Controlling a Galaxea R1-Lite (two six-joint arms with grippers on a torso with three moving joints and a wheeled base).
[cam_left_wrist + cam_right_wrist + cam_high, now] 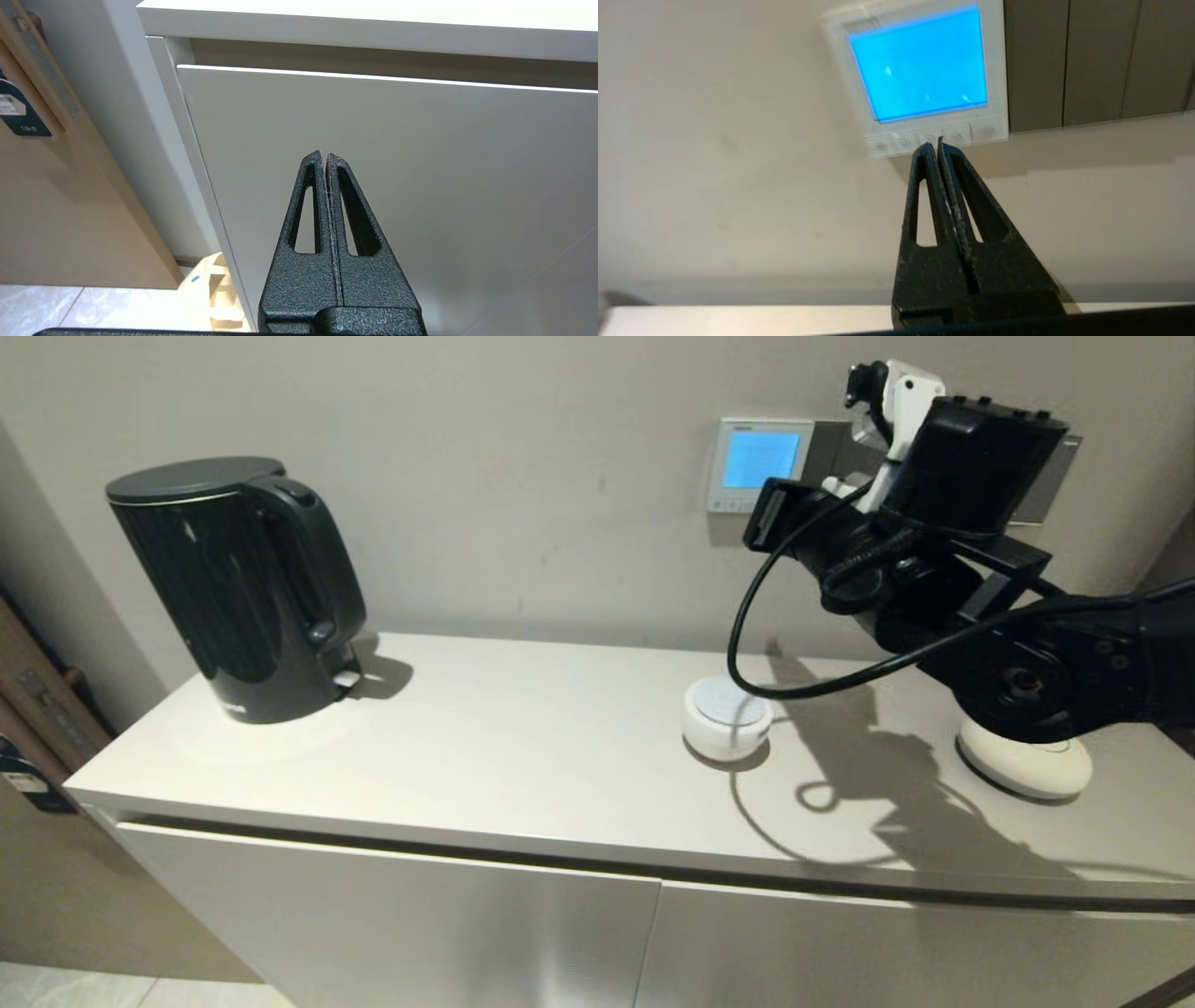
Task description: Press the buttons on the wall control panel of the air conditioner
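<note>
With its black fingers pressed together on nothing, our right gripper (934,144) aims at the tiny silver-grey buttons (931,139) edging the white blue-screened wall panel (920,65), upper centre; slight drift could hit the neighbouring key. Our left gripper (325,156), likewise closed and empty, sits by the cabinet front.

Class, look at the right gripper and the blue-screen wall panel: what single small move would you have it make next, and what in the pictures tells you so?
Probably a short push straight forward. The right gripper is shut to a single tip and points at the buttons along the lower edge of the control panel, near the row's middle; whether it touches yet is unclear. The left gripper is parked before the cabinet front.
</note>
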